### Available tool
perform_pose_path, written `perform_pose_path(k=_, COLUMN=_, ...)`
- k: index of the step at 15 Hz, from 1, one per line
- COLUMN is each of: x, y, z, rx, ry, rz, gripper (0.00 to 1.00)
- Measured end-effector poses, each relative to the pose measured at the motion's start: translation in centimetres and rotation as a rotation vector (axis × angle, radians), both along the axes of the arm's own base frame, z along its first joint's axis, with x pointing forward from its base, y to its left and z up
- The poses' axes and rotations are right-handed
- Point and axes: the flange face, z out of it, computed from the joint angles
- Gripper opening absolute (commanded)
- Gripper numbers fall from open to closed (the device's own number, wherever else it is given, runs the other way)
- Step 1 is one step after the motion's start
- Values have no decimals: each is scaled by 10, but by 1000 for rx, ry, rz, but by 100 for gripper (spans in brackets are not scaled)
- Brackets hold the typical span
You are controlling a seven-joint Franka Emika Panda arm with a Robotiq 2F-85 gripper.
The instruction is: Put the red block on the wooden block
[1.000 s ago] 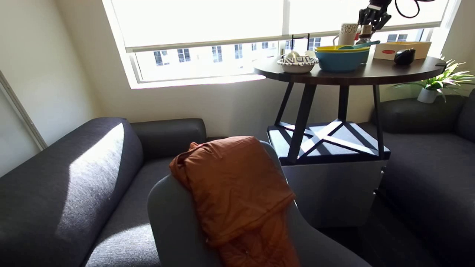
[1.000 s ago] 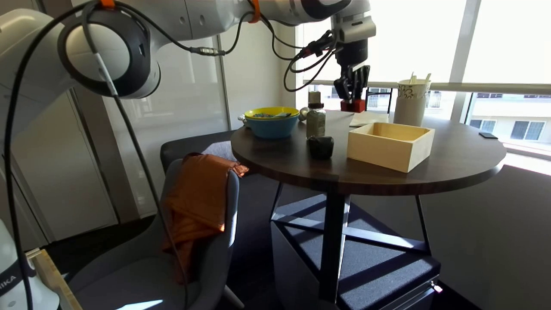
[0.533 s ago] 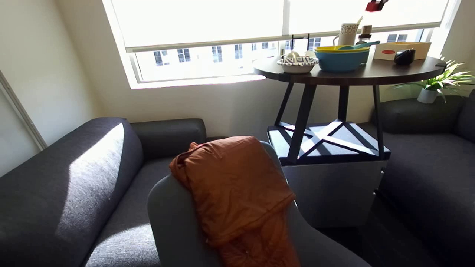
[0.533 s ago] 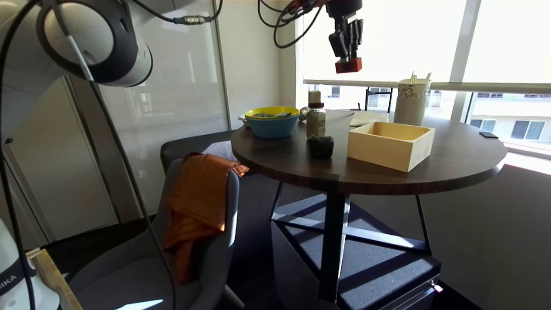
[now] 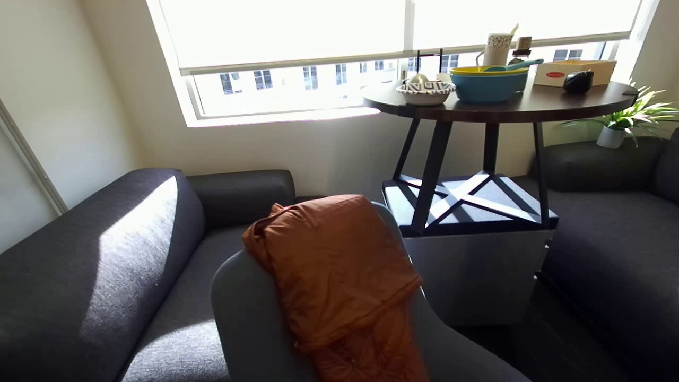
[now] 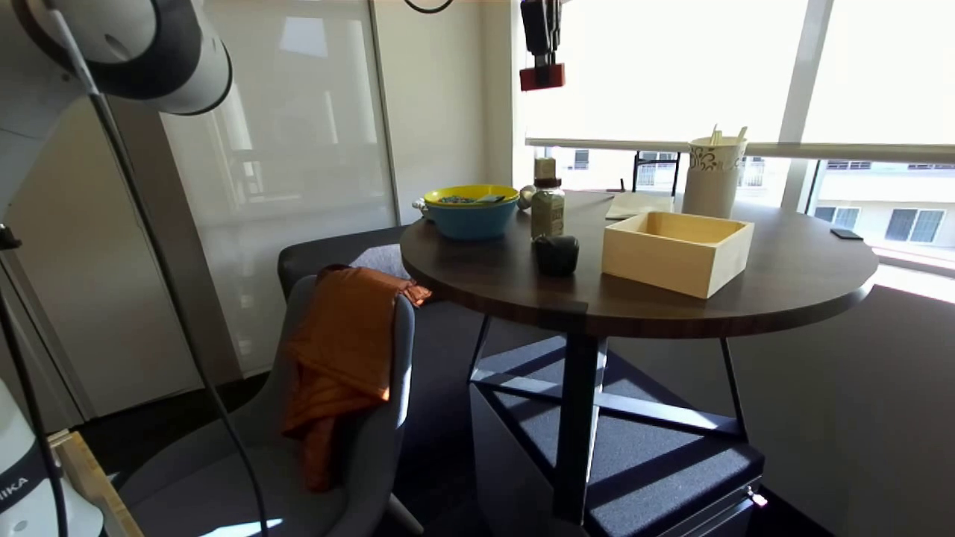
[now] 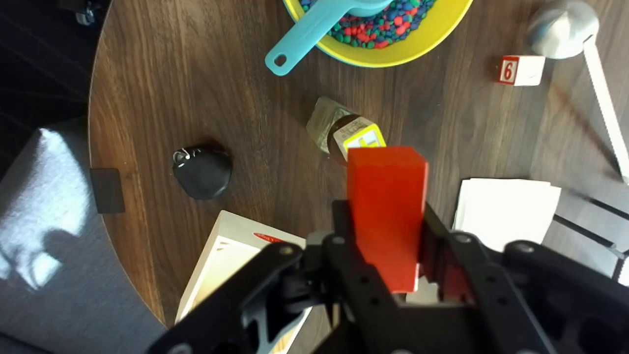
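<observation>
The red block [image 7: 385,196] is held between the fingers of my gripper [image 7: 386,216] in the wrist view. In an exterior view the gripper [image 6: 545,60] hangs high above the table with the red block [image 6: 542,77] at its tips; both are out of the frame in the remaining exterior view. A small wooden block [image 6: 545,168] sits on the lid of an upright glass jar [image 6: 548,212]. In the wrist view this wooden block [image 7: 362,135] shows a yellow-edged top, just beyond the red block's far end. The red block is well above it and apart from it.
The dark round table [image 6: 798,276] holds an open wooden box [image 6: 656,257], a black pouch [image 6: 556,255], a blue bowl [image 6: 470,222] with a yellow one inside, and a tall cup [image 6: 712,179]. White napkins [image 7: 506,211] and a cube marked 6 [image 7: 522,70] also lie there.
My gripper has risen from low over the table with the red block in it, then moved left in an exterior view. It has left the remaining exterior view at the top.
</observation>
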Motion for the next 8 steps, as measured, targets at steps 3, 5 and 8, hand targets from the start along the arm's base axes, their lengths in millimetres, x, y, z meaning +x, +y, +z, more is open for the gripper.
perform_pose_path(k=3, x=0, y=-2, z=-2, rx=1, ry=2, rz=-5, gripper=8)
perform_pose_path(k=5, x=3, y=-2, z=-1, rx=-9, ry=-10, rz=-20, gripper=8)
perform_pose_path(k=8, x=11, y=9, z=-4, rx=-23, ry=-2, rz=-32, gripper=8)
